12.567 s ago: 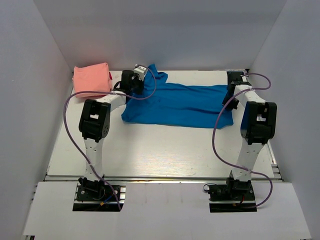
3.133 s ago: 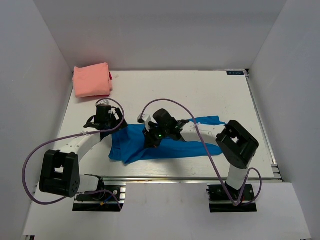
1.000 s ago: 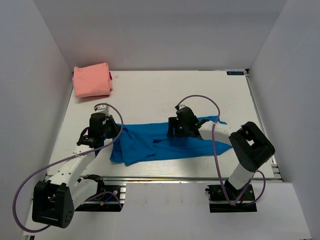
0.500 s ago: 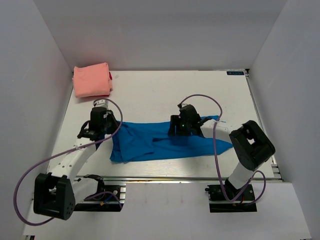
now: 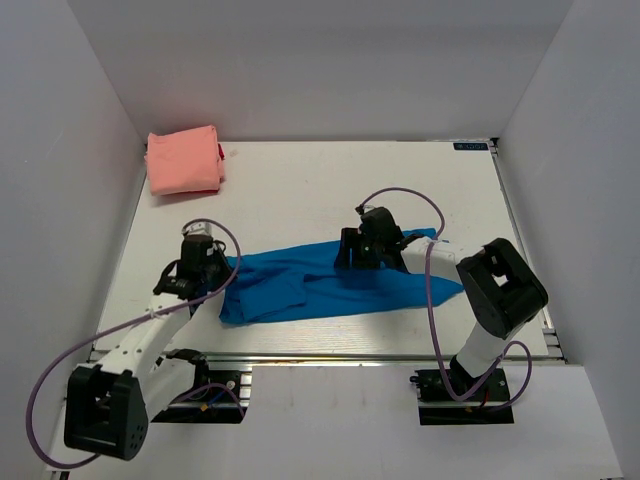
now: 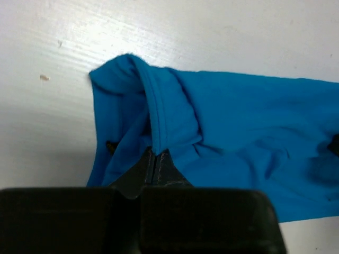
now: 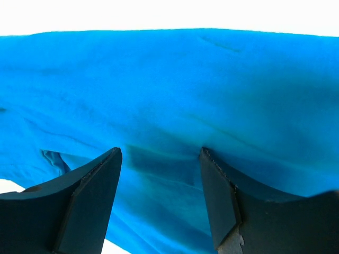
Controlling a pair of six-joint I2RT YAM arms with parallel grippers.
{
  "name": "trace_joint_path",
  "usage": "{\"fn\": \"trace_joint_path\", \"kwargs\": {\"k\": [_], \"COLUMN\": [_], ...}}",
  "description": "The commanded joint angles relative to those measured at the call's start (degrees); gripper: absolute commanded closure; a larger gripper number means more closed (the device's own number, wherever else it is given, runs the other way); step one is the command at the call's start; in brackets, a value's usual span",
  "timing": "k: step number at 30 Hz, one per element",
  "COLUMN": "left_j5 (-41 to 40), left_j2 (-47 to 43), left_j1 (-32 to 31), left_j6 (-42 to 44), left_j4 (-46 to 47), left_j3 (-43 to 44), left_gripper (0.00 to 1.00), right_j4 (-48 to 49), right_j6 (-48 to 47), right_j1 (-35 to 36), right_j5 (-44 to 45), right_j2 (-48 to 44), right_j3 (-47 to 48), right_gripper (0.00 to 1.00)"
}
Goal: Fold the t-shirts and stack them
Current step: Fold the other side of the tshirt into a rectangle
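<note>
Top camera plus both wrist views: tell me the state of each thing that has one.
blue t-shirt: lying in a long rumpled band, not neatly folded.
salmon-pink t-shirt: folded, in the far left corner.
left fingers: shut on the blue t-shirt's hem.
right fingers: open, down on the blue t-shirt.

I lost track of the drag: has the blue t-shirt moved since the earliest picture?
Yes. The blue t-shirt has slid toward the near edge of the table. Earlier it lay level with the pink t-shirt at the far edge.
</note>
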Motion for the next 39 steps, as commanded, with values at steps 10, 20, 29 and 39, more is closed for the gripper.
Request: {"fn": "trace_joint_path", "kwargs": {"k": [10, 20, 29, 39], "left_j5": [2.0, -0.7, -6.3, -12.2], "left_j2": [0.1, 7.3, 10.3, 18.3], "left_j1": [0.3, 0.3, 0.3, 0.8], "left_j6": [-3.3, -4.1, -3.1, -4.1], "left_j4": [3.2, 8.4, 7.3, 3.7], "left_j3": [-8.7, 0.7, 7.6, 7.7], "left_gripper": [0.96, 0.90, 1.00, 1.00], "right_j4": [-3.5, -6.1, -8.3, -8.9], "right_j6": [-0.9, -3.2, -3.7, -3.4], "right_j1": [-0.7, -0.4, -0.6, -0.6], "right_j5": [-0.9, 0.1, 3.7, 5.2], "right_j2": [2.5, 0.2, 0.1, 0.2], "right_j3": [-0.1, 3.0, 3.7, 3.5], "right_gripper": [0.31, 0.29, 0.29, 0.29]}}
